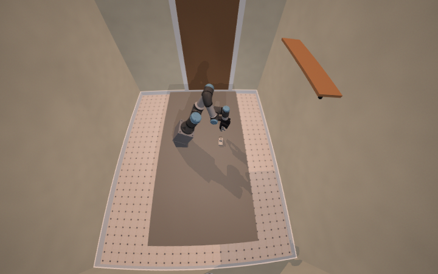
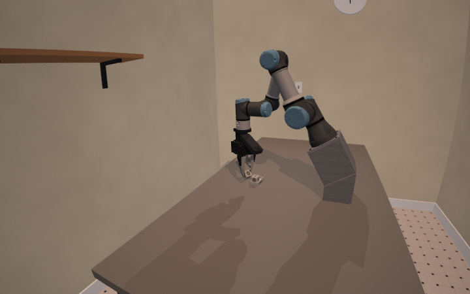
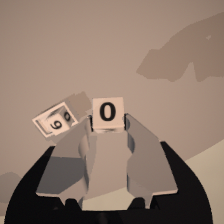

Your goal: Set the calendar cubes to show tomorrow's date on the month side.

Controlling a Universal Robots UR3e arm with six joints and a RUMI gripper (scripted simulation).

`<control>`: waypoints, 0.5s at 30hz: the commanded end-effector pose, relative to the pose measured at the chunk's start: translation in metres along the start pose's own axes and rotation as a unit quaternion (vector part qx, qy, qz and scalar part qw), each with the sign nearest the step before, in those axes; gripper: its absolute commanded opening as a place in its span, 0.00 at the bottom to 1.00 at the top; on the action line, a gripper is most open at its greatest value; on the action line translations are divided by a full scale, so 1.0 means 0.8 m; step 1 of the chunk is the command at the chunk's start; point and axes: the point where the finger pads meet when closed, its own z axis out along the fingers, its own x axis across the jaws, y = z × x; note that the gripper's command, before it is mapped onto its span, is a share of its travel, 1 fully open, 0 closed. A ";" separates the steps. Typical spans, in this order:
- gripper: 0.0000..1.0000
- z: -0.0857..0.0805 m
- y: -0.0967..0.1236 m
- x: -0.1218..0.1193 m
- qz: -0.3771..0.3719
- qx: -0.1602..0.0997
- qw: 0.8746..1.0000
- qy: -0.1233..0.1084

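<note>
My gripper is shut on a white cube. A black 0 on this cube faces the wrist camera and reads upright there; a 0 also shows in the exterior view. The held cube is above the table, beside the small white tray. The other cube is in the tray. In the wrist view it shows a tilted 9 or 6, and a 0 on a neighbouring face. The month's name is not readable.
The grey-brown table carries the arm's grey pedestal, to one side of the tray. An orange wall shelf is high on the wall, away from the arm.
</note>
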 end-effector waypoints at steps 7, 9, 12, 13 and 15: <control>0.11 0.004 0.000 0.000 -0.003 0.047 0.999 -0.002; 0.11 0.004 0.001 0.000 -0.003 0.058 0.998 -0.002; 0.11 0.004 0.001 0.000 -0.003 0.075 0.997 -0.002; 0.11 0.004 0.001 0.000 -0.003 0.080 0.997 -0.002; 0.11 0.003 0.001 0.000 -0.003 0.091 0.996 -0.001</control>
